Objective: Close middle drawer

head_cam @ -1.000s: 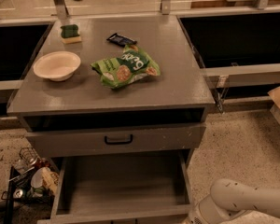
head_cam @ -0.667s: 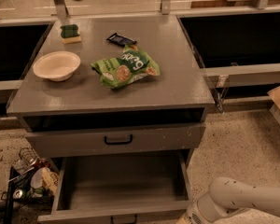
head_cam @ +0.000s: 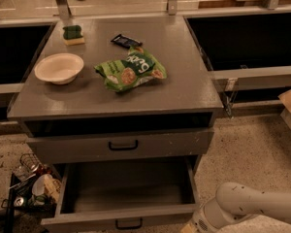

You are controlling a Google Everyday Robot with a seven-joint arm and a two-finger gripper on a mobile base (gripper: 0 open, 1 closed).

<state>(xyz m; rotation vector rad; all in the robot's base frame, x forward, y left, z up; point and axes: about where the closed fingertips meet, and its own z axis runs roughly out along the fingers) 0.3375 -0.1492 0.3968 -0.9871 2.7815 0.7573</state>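
The middle drawer (head_cam: 126, 186) is pulled far out from the grey cabinet and is empty inside. Its low front panel with a small black bar handle (head_cam: 128, 223) lies at the bottom edge of the camera view. My white arm (head_cam: 252, 205) reaches in from the lower right. My gripper (head_cam: 190, 226) is at the bottom edge, right beside the drawer's front right corner, and is mostly cut off by the frame.
The drawer above (head_cam: 123, 145) has a taller front and a larger black handle. The cabinet top (head_cam: 184, 67) holds a white bowl (head_cam: 59, 68), a green snack bag (head_cam: 131, 71), a dark bar (head_cam: 125, 41) and a green sponge (head_cam: 73, 34). A wire basket of clutter (head_cam: 26, 188) stands on the floor at left.
My arm has shifted a little to the left, bringing the gripper closer to the open drawer's front right corner. The drawer has slid in a little, and the things on top have not moved.
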